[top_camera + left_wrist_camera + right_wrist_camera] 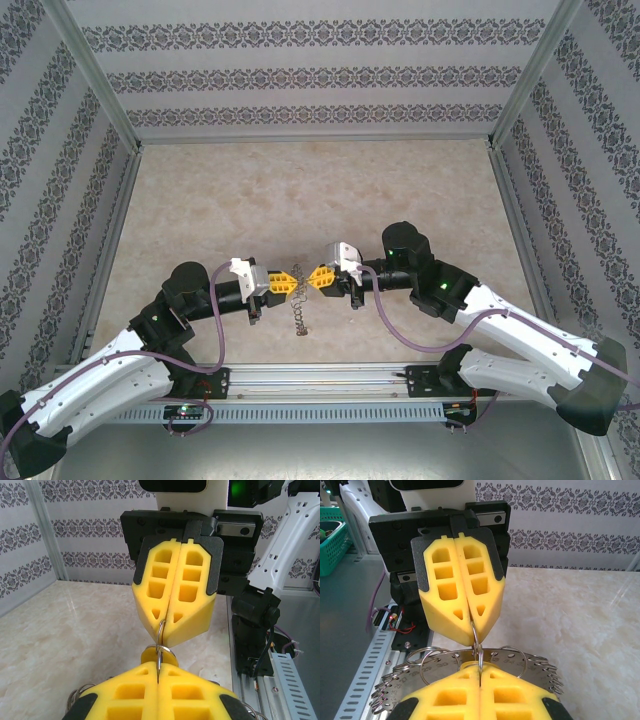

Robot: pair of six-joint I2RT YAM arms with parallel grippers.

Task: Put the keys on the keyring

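Tabletop [300,190]: pale marbled surface, patterned walls [310,75] on the far, left and right sides.

Left gripper [291,283] and right gripper [311,279]: both arms reach in from the near edge. The yellow tips meet nose to nose over the near half, roughly midway between the left and right edges. Both sets of jaws are pressed closed.

Keyring [299,315]: seen edge-on as a thin grey strip fringed with wire loops. Its far end sticks out past the meeting fingertips and the rest runs toward the near edge. Whether it touches the tabletop cannot be told.

Metal rail [320,378]: runs along the near edge and carries both arm bases.
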